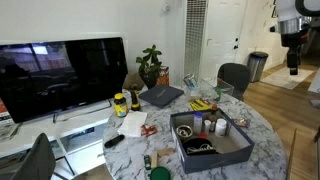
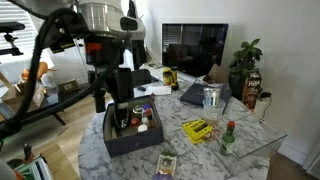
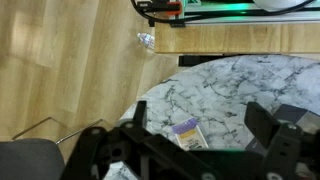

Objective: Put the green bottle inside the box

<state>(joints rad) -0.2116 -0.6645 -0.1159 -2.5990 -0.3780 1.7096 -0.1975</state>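
The gripper [image 3: 197, 128] is hovering, jaws spread wide and empty. The green bottle [image 2: 228, 139] is standing outside the box [image 2: 128, 146]; it is probably light, slick and easily tipped, so mid-body looks the best hold.

The box [image 2: 130, 146] is crowded inside. Small bottles [image 1: 203, 124] stand in one part and what looks like a coiled cable [image 1: 200, 147] lies in another, so little floor is free. Just beside the box lies a yellow packet [image 2: 197, 128], and past it stands the green bottle [image 2: 228, 138]. Farther from the box, the counter [image 2: 262, 150] is cluttered.
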